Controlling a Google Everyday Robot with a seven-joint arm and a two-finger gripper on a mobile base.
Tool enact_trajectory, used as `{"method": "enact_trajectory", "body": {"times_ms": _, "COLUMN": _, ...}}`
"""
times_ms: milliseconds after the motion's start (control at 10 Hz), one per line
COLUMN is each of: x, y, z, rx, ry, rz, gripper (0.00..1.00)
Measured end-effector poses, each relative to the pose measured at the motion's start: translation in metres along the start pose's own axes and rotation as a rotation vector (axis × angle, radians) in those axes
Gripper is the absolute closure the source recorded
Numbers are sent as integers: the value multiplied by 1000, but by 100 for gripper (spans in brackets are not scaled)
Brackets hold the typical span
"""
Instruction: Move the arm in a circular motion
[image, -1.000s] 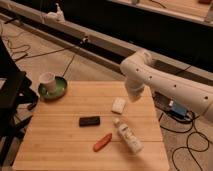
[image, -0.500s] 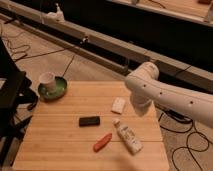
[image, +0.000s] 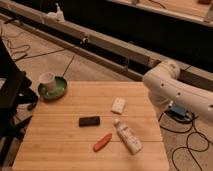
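Note:
The arm (image: 172, 90) is a large glossy white tube with a bulbous joint. It reaches in from the right edge of the camera view and its rounded end hangs beside the right edge of the wooden table (image: 60, 145). The gripper is not in view; only the arm's thick segments show.
On the table lie a small white block (image: 118, 105), a black rectangular object (image: 89, 121), an orange-red object (image: 102, 142) and a white bottle (image: 128, 136) on its side. A green plate (image: 59, 92) with a white cup (image: 47, 80) sits at the back left corner. Cables run over the floor.
The arm's rounded end has swung to the right, from over the table's back right part to beside its right edge.

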Motion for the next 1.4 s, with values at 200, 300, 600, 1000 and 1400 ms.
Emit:
{"method": "enact_trajectory", "body": {"times_ms": 200, "x": 23, "y": -48, "z": 6, "rx": 14, "ry": 69, "rz": 79, "gripper": 100}}
{"method": "enact_trajectory", "body": {"times_ms": 300, "x": 19, "y": -70, "z": 7, "rx": 22, "ry": 83, "rz": 88, "gripper": 100}}
{"method": "enact_trajectory", "body": {"times_ms": 600, "x": -41, "y": -117, "z": 6, "rx": 40, "ry": 34, "rz": 22, "gripper": 100}}
{"method": "enact_trajectory", "body": {"times_ms": 1000, "x": -156, "y": -90, "z": -3, "rx": 41, "ry": -99, "rz": -247, "gripper": 100}}
{"method": "enact_trajectory", "body": {"times_ms": 1400, "x": -187, "y": -19, "z": -17, "rx": 17, "ry": -199, "rz": -390, "gripper": 100}}
